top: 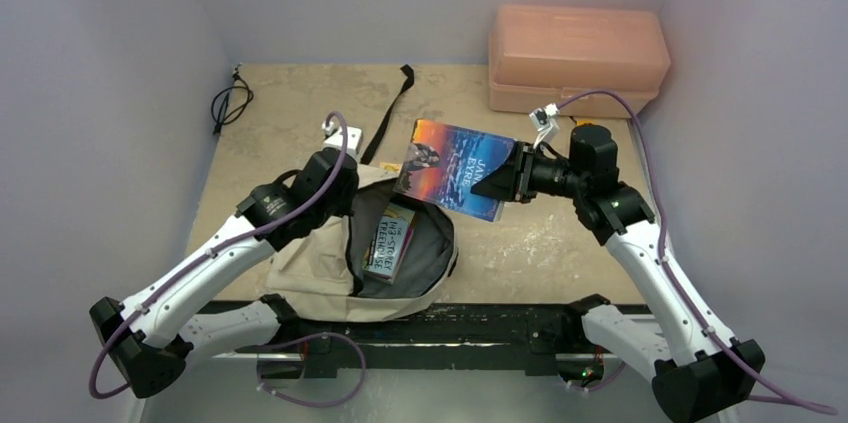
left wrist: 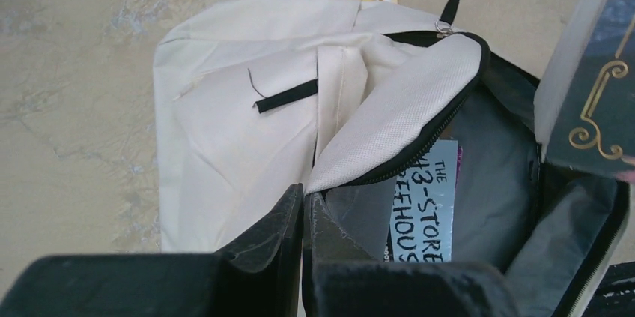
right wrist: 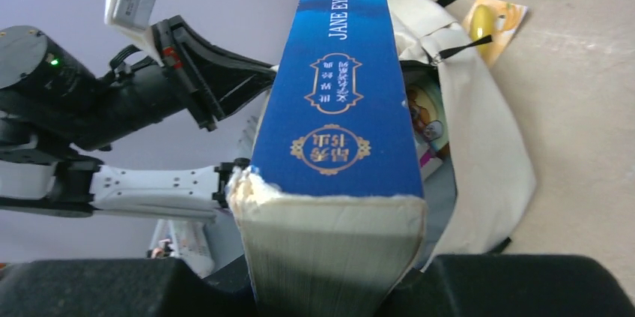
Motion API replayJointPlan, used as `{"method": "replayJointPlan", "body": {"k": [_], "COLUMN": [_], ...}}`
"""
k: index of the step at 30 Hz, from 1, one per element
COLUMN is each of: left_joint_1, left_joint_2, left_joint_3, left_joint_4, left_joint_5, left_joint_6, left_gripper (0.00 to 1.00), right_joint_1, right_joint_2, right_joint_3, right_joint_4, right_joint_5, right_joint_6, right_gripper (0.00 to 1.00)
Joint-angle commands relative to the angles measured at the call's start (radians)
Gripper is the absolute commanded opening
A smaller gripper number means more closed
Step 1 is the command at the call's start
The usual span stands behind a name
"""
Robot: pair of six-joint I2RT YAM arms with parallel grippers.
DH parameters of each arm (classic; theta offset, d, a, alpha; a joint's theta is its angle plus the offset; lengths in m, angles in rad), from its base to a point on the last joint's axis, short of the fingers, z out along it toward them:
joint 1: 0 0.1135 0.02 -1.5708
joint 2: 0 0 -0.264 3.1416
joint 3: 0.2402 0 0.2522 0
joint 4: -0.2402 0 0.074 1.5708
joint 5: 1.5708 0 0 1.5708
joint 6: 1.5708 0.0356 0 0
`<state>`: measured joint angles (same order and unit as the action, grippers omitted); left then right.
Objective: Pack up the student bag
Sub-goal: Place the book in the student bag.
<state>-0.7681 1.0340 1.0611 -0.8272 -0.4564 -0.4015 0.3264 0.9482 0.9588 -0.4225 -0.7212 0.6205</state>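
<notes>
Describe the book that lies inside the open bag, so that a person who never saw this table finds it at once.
Find the cream backpack at the table's near edge, by the left arm. In its open, grey-lined mouth lies a book with a pale cover and black hand-drawn letters. The other book, blue Jane Eyre, is outside the bag, held up by the right claw.

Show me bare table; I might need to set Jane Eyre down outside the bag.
Free: between cable and strap at the far left; also near right, between bag and right arm. Crowded: the far-right corner with the pink box, and the bag mouth, where the left gripper pinches the flap.
</notes>
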Motion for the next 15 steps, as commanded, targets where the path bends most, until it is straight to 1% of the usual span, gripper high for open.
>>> {"method": "replayJointPlan", "body": {"k": [1,5,7,11,15], "left_joint_1": [0.065,0.096,0.1,0.103,0.111], "left_joint_2": [-0.049,-0.103,-0.122,-0.115,-0.094], "left_joint_3": [0.006,0.033,0.071,0.166,0.25], "left_joint_4": [0.057,0.07,0.069,0.039,0.008], "left_joint_5": [-0.027,-0.037,-0.038,-0.06,-0.128], "left_joint_6": [0.047,0.09,0.118,0.17,0.223], "left_gripper": [0.0,0.0,0.0,0.0,0.0], "right_joint_1": [0.002,0.001,0.002,0.001,0.001], "right_joint_2": [-0.033,-0.014,-0.01,-0.01,-0.011], "right_joint_3": [-0.025,-0.036,-0.046,-0.079,-0.068], "right_joint_4": [0.346,0.343,0.35,0.441,0.453], "right_joint_5": [-0.177,-0.217,-0.243,-0.304,-0.319], "right_joint_6": [0.151,0.158,0.159,0.22,0.225], "right_gripper": [0.0,0.0,0.0,0.0,0.0]}}
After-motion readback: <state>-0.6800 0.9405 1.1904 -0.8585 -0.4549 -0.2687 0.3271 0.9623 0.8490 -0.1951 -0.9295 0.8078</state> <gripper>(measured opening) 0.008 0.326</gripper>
